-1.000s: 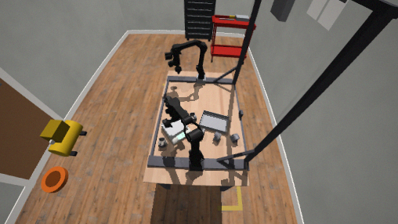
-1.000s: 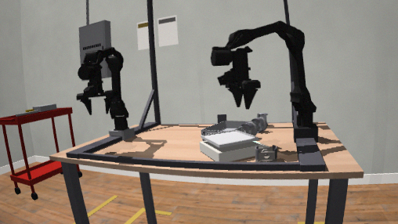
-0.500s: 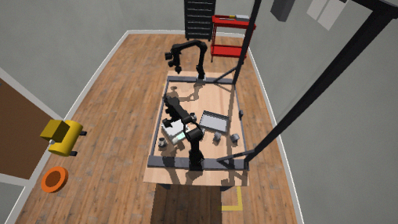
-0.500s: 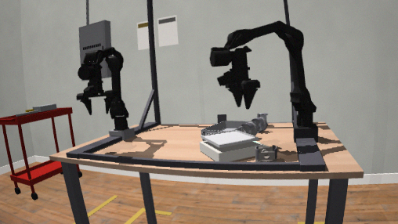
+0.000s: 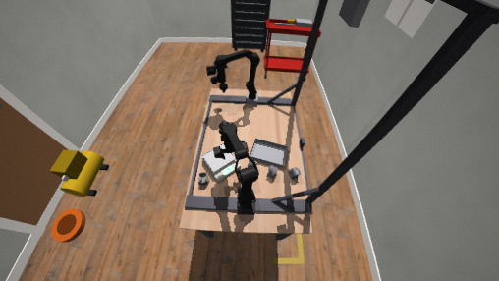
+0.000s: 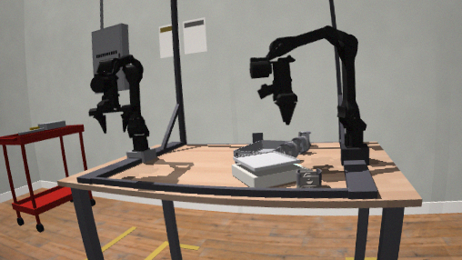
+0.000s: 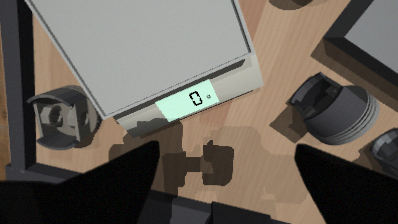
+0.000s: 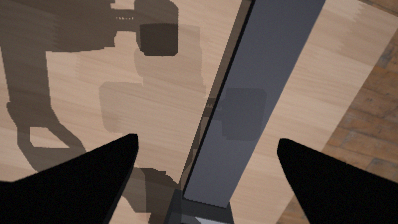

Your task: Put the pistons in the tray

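Observation:
One piston (image 5: 203, 178) (image 6: 309, 178) (image 7: 67, 120) stands left of the scale in the left wrist view. A second piston (image 5: 271, 172) (image 7: 342, 112) lies tilted near the steel tray (image 5: 268, 153) (image 7: 377, 32). A third piston (image 5: 295, 173) (image 7: 387, 150) is beyond it, cut off by the left wrist view's right edge. A dark round shape (image 7: 292, 2) at that view's top edge is too cropped to identify. The tray's visible inside holds nothing. My left gripper (image 7: 226, 149) (image 6: 287, 122) is open and empty, above the table by the scale. My right gripper (image 8: 208, 143) (image 6: 114, 131) is open and empty, far from the pistons.
A white scale (image 5: 212, 161) (image 6: 252, 176) (image 7: 150, 45) reads 0, with a bare pan. The dark table frame (image 5: 221, 202) (image 8: 260, 80) runs along the edges. Uprights and braces stand on the tray's side. My left arm hides part of the area between scale and tray in the top view.

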Available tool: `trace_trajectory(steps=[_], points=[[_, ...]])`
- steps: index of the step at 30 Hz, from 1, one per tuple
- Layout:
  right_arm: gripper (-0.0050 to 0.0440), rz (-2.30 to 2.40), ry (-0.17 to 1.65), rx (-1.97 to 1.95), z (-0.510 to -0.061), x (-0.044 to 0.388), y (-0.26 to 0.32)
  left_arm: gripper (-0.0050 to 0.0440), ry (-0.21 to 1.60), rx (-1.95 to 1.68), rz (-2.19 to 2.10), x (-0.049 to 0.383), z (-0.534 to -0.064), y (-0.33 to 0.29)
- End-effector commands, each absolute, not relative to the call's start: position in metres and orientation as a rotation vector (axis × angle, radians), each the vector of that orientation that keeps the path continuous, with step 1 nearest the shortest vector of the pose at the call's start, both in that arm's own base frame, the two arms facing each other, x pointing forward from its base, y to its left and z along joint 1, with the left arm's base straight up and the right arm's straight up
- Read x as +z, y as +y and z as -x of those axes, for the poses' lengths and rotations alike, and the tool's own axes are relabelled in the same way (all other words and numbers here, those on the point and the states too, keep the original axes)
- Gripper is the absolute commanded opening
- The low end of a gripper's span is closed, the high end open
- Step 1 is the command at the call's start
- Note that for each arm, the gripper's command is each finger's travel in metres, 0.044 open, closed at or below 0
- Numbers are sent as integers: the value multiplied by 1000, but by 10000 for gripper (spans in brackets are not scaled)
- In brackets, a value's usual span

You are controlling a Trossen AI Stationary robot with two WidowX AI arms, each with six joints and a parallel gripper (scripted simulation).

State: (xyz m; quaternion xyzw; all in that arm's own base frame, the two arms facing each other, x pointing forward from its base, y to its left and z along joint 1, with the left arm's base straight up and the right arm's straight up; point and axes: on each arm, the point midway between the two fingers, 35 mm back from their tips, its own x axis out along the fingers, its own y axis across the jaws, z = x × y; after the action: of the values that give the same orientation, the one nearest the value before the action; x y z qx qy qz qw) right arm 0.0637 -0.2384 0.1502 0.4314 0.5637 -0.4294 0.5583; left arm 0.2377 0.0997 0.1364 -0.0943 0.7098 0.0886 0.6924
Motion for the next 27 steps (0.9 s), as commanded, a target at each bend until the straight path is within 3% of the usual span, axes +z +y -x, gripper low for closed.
trace_trajectory(steps=[1, 27], points=[[400, -1000, 1302, -1024, -65, 159, -243, 378, 1552, 113, 111, 146, -238, 77], [400, -1000, 1302, -1024, -65, 159, -243, 378, 1514, -369, -366, 148, -238, -38]])
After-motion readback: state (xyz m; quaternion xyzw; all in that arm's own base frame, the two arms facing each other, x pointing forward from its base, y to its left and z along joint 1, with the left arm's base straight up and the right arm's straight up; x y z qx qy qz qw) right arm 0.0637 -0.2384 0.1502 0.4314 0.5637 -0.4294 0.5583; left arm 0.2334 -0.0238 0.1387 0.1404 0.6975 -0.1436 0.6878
